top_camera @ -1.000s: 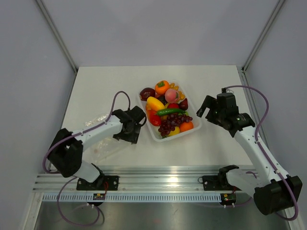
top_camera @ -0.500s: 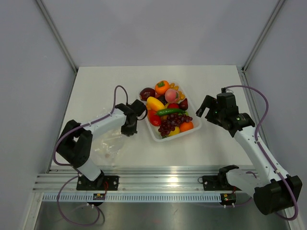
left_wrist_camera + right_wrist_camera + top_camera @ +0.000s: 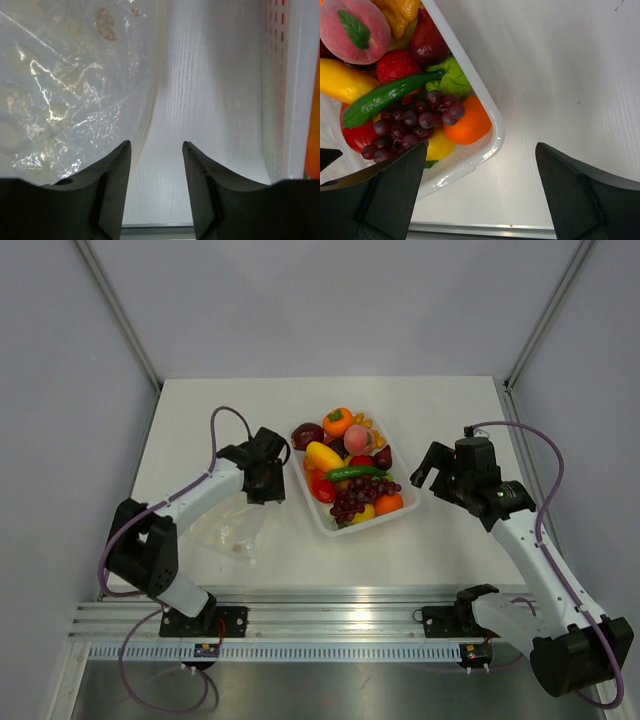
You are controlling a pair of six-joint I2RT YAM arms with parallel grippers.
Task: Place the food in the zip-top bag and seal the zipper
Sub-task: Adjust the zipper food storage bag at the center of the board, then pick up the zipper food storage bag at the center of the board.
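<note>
Clear crinkly zip-top bag (image 3: 75, 90), upper left: likely limp, slippery; pinch an edge. Left pincer (image 3: 156, 147) narrowly apart, empty; right pincer (image 3: 481, 146) wide, empty.

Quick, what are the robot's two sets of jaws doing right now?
Left gripper: open, holding nothing.
Right gripper: wide open, holding nothing.

Left fingers (image 3: 112, 190) farther back, beside tray (image 3: 280, 100)
</note>
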